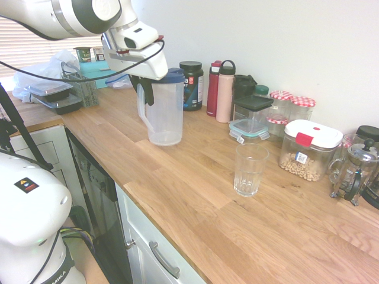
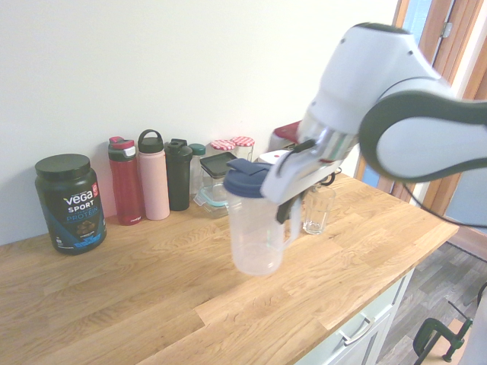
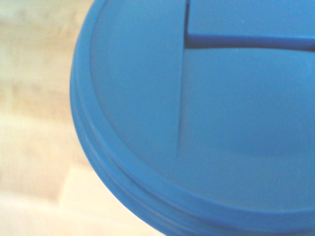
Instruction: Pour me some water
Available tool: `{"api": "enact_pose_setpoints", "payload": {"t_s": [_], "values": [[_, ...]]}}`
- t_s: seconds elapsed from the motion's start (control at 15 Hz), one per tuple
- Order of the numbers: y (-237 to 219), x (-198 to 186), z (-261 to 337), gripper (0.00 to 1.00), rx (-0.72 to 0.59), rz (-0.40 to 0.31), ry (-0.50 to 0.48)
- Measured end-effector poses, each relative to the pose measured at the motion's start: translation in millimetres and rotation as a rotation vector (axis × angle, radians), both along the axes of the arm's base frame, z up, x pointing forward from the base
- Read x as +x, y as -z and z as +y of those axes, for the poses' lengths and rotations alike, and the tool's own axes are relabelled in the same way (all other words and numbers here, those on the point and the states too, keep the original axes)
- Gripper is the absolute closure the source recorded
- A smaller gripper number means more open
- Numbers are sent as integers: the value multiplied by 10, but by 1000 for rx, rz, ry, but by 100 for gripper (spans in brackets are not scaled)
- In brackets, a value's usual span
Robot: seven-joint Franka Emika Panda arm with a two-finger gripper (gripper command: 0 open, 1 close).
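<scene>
Two things matter for the pour, and they stand well apart: the clear plastic pitcher point(image 1: 164, 109) with its blue lid point(image 1: 173, 75), and the empty drinking glass point(image 1: 249, 169) nearer the front of the desk point(image 1: 195, 195). The gripper point(image 1: 144, 83) is at the pitcher's handle point(image 1: 141, 108), just under the lid rim. I judge the fingers to be clamped on the handle, though the white hand hides most of the contact in the first exterior view, and in the second the dark fingers only show against the handle side.

The second exterior view shows the pitcher point(image 2: 257, 220) upright, and its base looks slightly raised off the wood, with a faint shadow under it. The first exterior view does not settle whether it is lifted or resting. The wrist view is filled by the blue lid point(image 3: 206, 113), seen from close above, with blurred wood beside it.

So the grasp looks made, and perhaps the lift has begun. Carrying the pitcher across to the glass point(image 2: 317, 210), tilting it with the spout over the rim, and setting it back are not yet done. The glass looks dry. How much water the pitcher holds I cannot tell; its walls look nearly clear throughout.
</scene>
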State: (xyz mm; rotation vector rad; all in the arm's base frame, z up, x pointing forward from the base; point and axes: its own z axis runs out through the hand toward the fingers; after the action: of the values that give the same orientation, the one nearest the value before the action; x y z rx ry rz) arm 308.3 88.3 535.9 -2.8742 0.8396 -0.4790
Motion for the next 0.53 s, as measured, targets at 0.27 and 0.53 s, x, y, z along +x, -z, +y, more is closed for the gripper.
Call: {"api": "enact_pose_setpoints", "payload": {"t_s": [0.27, 0.53], "values": [[-121, -213, -960, 100, 12, 10, -136], [-118, -382, -1813, 100, 9, 21, -238]]}}
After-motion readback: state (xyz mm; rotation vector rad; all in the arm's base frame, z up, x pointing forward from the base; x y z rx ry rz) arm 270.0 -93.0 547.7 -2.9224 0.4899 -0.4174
